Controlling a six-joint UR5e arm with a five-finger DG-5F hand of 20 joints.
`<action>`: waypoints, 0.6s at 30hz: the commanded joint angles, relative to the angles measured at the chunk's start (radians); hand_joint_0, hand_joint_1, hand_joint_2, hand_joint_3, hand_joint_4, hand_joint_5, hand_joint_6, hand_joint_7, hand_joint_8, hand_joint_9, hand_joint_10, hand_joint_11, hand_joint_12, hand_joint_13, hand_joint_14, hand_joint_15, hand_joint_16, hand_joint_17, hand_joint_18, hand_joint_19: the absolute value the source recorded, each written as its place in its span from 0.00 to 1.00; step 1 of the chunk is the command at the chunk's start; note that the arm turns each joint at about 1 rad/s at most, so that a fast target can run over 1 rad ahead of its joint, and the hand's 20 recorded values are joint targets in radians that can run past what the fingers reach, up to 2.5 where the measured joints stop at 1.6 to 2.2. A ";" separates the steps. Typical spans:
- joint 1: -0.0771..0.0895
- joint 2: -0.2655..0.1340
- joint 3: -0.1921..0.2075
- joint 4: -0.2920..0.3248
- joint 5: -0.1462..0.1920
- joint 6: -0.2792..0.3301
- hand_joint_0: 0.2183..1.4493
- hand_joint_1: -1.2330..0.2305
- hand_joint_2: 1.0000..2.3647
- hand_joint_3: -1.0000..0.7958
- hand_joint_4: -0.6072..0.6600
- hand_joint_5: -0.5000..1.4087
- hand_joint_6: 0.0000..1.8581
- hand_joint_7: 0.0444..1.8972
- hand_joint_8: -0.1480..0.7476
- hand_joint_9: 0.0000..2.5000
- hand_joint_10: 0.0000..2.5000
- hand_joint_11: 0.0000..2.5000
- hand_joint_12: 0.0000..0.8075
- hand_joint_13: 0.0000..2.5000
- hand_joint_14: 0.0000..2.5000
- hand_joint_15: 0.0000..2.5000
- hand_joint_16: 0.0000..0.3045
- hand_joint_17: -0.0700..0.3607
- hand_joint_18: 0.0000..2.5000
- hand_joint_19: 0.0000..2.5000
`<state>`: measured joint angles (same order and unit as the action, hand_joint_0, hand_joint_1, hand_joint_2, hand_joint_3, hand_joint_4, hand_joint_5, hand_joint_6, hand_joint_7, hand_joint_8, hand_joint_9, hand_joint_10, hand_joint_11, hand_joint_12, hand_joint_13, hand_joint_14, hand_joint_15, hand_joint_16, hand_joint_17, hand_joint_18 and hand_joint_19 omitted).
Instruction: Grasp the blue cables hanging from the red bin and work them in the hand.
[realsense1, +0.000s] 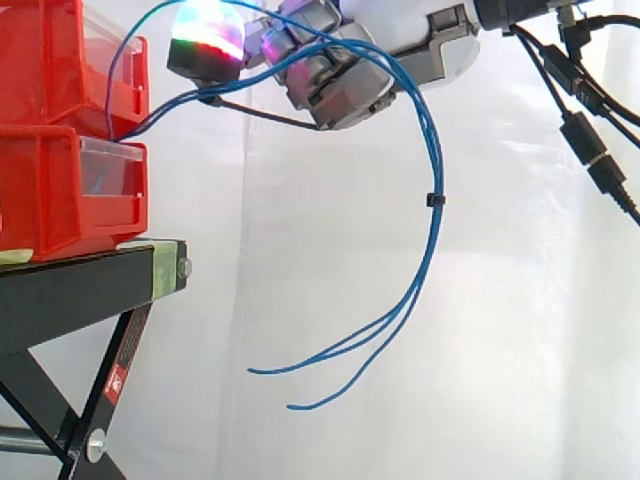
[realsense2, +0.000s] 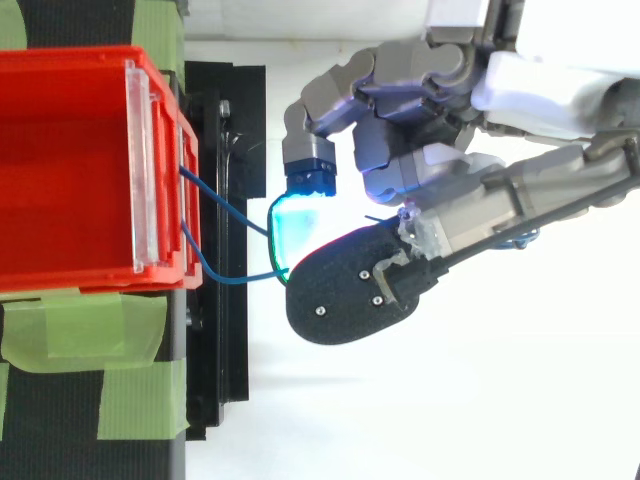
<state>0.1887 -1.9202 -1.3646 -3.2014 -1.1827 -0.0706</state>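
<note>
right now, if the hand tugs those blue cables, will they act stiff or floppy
Probably floppy but springy: the cables drape over the hand and hang in a loose arc, free ends curving outward rather than dangling straight. Likely light: the strands are thin. The tie should keep them moving as one bundle, though ends below it splay.

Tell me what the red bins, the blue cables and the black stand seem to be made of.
The red bins look like moulded plastic: smooth, slightly glossy, clear front panels. The blue cables seem thin wire in flexible sheathing; they droop in soft curves. The black stand is probably painted metal: straight bars, a bolt.
</note>
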 joint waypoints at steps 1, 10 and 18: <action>0.000 0.000 0.001 0.000 0.000 0.000 0.55 0.36 0.02 0.38 0.69 0.35 0.51 0.61 0.60 0.15 1.00 1.00 0.56 0.27 1.00 0.63 0.16 0.41 0.52 0.71; 0.000 0.000 0.001 0.000 0.000 0.000 0.55 0.36 0.01 0.38 0.69 0.35 0.51 0.61 0.60 0.15 1.00 1.00 0.56 0.27 1.00 0.63 0.16 0.42 0.52 0.71; 0.000 0.000 0.001 0.000 0.000 0.000 0.55 0.36 0.01 0.38 0.69 0.35 0.51 0.61 0.60 0.15 1.00 1.00 0.56 0.27 1.00 0.63 0.16 0.41 0.52 0.71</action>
<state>0.1887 -1.9205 -1.3641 -3.2014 -1.1827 -0.0706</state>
